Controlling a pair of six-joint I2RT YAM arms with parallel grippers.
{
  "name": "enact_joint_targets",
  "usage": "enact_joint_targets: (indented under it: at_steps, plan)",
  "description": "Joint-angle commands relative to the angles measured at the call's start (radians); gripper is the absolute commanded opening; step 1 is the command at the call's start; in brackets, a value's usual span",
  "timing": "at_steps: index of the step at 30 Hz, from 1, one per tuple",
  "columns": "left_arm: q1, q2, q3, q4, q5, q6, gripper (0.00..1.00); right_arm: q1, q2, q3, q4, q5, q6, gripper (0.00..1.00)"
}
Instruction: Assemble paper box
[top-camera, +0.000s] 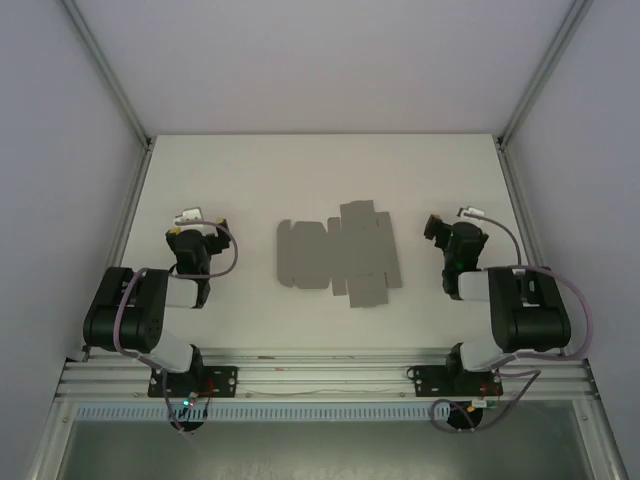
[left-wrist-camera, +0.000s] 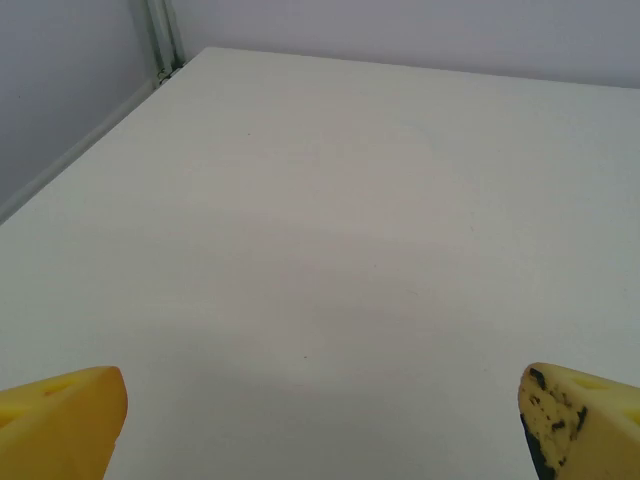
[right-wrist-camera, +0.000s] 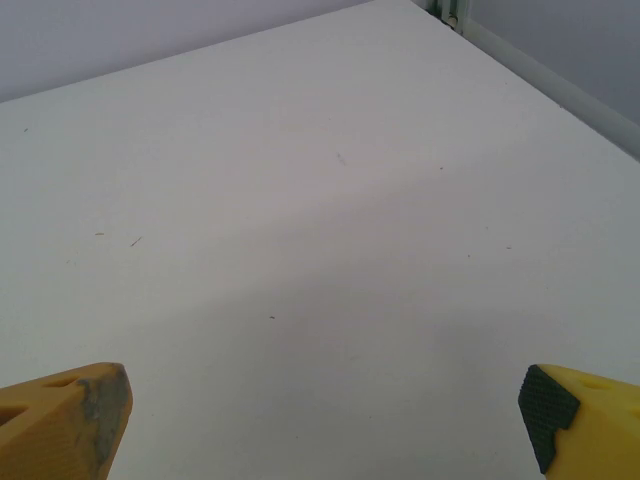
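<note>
Both our left fingers (left-wrist-camera: 60, 420) and right fingers (right-wrist-camera: 585, 415) are standing spread wide, pinching nothing, hovering over the white bench (top-camera: 300, 170). Midway between our arms the box (top-camera: 335, 255) is lying as a flat, unfolded sheet, well apart from both.

One cardboard sheet (top-camera: 337, 255) was out there, just the one, flat and grey. One white table (top-camera: 250, 170) under it all. Two arms were counted: the left arm (top-camera: 140, 310) and the right arm (top-camera: 520, 305). Two grippers as well, the left gripper (left-wrist-camera: 320, 425) and the right gripper (right-wrist-camera: 325, 420), each showing two yellow fingertips (left-wrist-camera: 60, 420), four fingertips in all.
</note>
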Motion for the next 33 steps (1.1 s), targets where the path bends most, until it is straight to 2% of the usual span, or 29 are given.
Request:
enact_joint_targets:
  at_steps: [1,15,18,24,27,30,33]
  plan:
    - [-0.006,-0.012,0.012,0.029,0.004,0.017,1.0,-0.003,-0.011,0.012,0.016,0.013,0.009,1.0]
    - [-0.002,-0.011,0.014,0.026,0.005,0.017,1.0,-0.004,-0.008,0.013,0.014,0.011,0.012,1.0]
    - [-0.002,-0.011,0.023,0.01,0.05,0.033,1.0,-0.006,-0.009,0.014,0.014,0.011,0.012,1.0]
    - [-0.002,-0.019,0.026,0.02,0.031,0.032,1.0,-0.006,-0.014,0.01,0.023,0.015,0.011,1.0]
    - [-0.002,-0.139,0.096,-0.216,0.02,0.021,1.0,-0.004,-0.09,0.052,-0.099,0.0,0.002,1.0]
    - [-0.002,-0.263,0.142,-0.405,0.017,-0.044,1.0,-0.001,-0.204,0.146,-0.362,0.007,0.032,1.0]
    - [-0.011,-0.345,0.216,-0.609,0.129,-0.146,1.0,0.022,-0.285,0.21,-0.507,-0.044,0.133,1.0]
